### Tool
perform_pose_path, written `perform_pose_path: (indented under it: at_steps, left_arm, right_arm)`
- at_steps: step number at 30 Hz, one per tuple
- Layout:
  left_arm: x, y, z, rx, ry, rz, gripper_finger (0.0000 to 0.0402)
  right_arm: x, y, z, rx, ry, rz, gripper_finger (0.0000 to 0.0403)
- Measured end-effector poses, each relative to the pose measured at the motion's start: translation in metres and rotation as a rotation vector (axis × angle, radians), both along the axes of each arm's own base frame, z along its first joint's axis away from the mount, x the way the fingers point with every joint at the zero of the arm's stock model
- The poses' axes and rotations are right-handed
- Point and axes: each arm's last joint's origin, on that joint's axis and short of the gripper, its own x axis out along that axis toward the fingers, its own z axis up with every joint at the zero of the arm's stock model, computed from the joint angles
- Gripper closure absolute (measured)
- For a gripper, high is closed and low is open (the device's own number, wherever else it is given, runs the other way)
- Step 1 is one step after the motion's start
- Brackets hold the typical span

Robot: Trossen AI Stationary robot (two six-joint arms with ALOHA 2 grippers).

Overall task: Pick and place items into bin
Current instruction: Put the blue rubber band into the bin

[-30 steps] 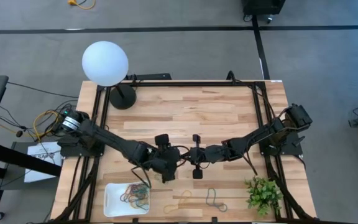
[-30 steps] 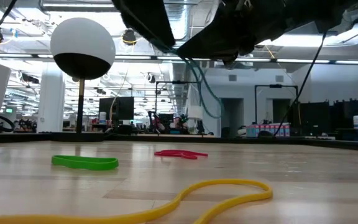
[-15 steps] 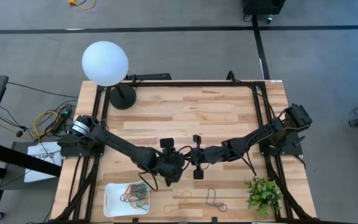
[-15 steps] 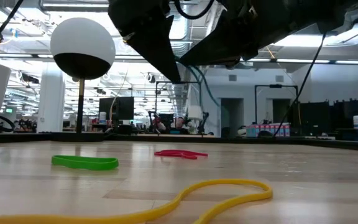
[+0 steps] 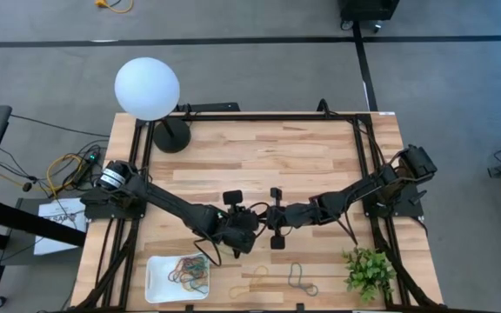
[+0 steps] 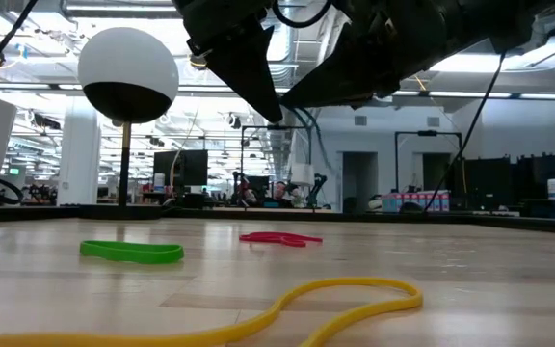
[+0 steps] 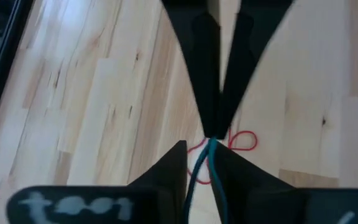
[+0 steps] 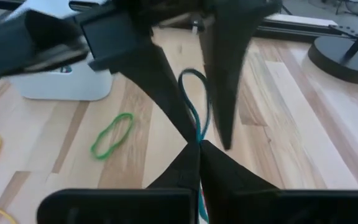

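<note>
Table (image 5: 311,148): pale wood planks w/ black frame rails along the edges.
Floor: grey, w/ dark seam lines. Tangle of cables (image 5: 59,169) lies off the table's 9 o'clock side.
Room beyond: big open workshop seen in the low view, w/ ceiling light strips, columns, dark racks & doorways far back.
Globe lamp (image 5: 147,87): white ball on a black stand at the table's 11 o'clock corner.
Plant (image 5: 368,269): green & leafy, at the 5 o'clock corner.
Bin (image 5: 155,280): white tray near the 7 o'clock corner, holding a heap of mixed-colour bands.
Loose items on the wood: yellow band (image 5: 255,280) & grey band (image 5: 301,276) near the 6 o'clock edge, between bin & plant. Green band (image 6: 131,252) & red band (image 6: 279,237) lie flat further in.
Right gripper (image 8: 197,149): above table centre, clenched on a teal band (image 8: 197,127) held in the air, well apart from the bin.
Left gripper (image 7: 201,165): tip to tip w/ the right one, at that same teal band. Can't tell if it's clamped or loose.
Arms: both reach in from the 9 & 3 o'clock sides & meet mid-table.
</note>
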Motion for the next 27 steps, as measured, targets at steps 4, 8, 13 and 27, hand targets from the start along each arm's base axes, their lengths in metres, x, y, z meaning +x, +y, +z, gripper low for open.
perform_pose_path:
  at_steps: [4,8,13,27]
  left_arm:
    - [-0.002,-0.005,0.002,0.0,0.002,-0.013,0.0378]
    - [-0.003,-0.015,0.015,-0.016,-0.004,-0.029,0.0397]
    - [-0.015,-0.035,0.037,-0.046,0.039,-0.063,0.0401]
    - [-0.113,-0.128,0.048,-0.516,0.417,0.19,0.0401]
  right_arm:
    - [-0.001,0.0,-0.001,-0.006,0.016,-0.001,0.0387]
    - [-0.002,-0.001,-0.003,-0.011,0.032,-0.001,0.0356]
    - [-0.003,-0.001,-0.005,-0.021,0.06,-0.001,0.0317]
    - [-0.007,-0.003,-0.012,-0.011,0.141,-0.023,0.029]
